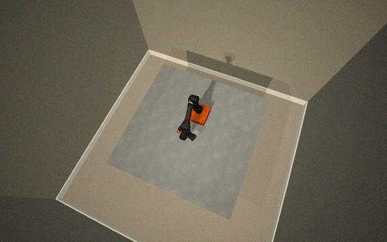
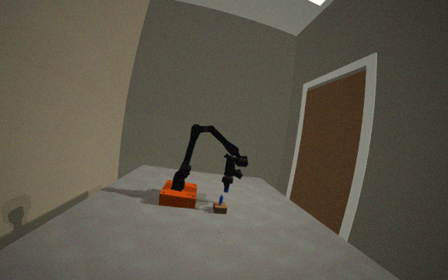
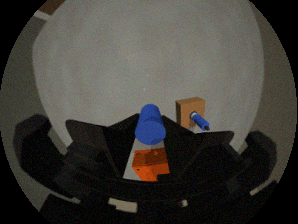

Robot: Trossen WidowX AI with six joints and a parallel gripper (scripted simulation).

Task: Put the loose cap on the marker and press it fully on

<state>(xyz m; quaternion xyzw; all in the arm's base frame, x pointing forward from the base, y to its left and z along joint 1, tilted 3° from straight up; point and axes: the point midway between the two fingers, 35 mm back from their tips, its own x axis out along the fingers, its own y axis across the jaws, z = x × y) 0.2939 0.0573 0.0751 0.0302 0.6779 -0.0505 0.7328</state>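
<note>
My gripper (image 2: 226, 187) (image 3: 149, 117) is shut on the blue cap (image 2: 226, 190) (image 3: 150, 131) and holds it upright in the air, clear of the table. The blue marker (image 2: 221, 200) (image 3: 201, 121) stands upright in the wooden holder block (image 1: 179, 131) (image 2: 220, 209) (image 3: 185, 106), with its dark tip up and bare. In the wrist view the marker and block are to the right of the cap, apart from it. In the exterior view the cap is above and slightly right of the marker. The arm hides most of the block in the top view.
The arm's orange base (image 1: 201, 117) (image 2: 178, 199) (image 3: 151, 167) stands close to the holder block on the grey table top (image 1: 213, 168) (image 2: 131, 241) (image 3: 145, 55). Walls surround the table, and a brown door (image 2: 325, 136) is at the right in the exterior view.
</note>
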